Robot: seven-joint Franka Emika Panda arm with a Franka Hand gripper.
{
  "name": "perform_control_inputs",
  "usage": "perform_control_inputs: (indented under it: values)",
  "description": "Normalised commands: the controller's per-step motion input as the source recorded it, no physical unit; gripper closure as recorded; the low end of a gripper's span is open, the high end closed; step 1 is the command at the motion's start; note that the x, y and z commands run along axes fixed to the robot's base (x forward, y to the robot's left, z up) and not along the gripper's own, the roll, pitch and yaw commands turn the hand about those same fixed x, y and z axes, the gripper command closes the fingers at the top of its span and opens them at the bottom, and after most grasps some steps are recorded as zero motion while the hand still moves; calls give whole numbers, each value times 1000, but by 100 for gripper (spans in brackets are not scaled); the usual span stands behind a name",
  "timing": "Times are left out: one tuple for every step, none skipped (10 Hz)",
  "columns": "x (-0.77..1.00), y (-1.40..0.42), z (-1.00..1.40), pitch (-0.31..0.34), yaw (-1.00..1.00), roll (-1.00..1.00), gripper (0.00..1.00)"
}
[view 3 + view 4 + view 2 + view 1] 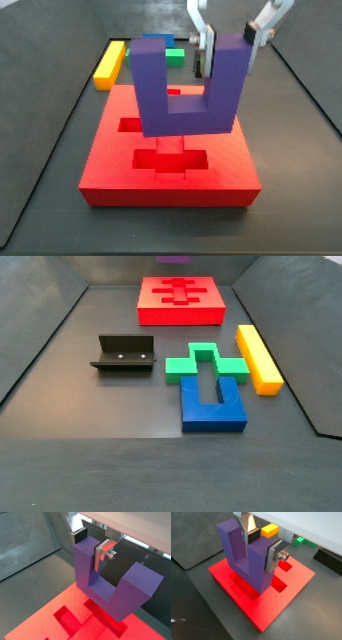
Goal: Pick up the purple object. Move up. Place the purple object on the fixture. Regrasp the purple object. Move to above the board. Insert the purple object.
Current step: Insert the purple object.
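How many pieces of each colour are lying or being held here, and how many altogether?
Purple: 1, the purple object, held above the board by the tool
Red: 1, the board
Green: 1, cross piece
Blue: 1, U-shaped block
Yellow: 1, bar
Black: 1, the fixture
Total: 6

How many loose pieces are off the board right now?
3, in a side view: yellow bar, green piece, blue piece. The pincer holds the purple object above the board.
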Motion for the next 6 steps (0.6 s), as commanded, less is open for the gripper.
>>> perform_control_inputs:
  values:
    - [163, 203, -443, -59, -97, 183, 100]
    - [0, 31, -517, -24, -40, 133, 100]
    - [-137, -180, -466, -26, 0, 0, 100]
    - [-246, -266, -340, -19, -29, 0, 100]
    - [-203, -254, -80, -50, 0, -71, 100]
    - [0, -166, -31, -60, 20, -51, 100]
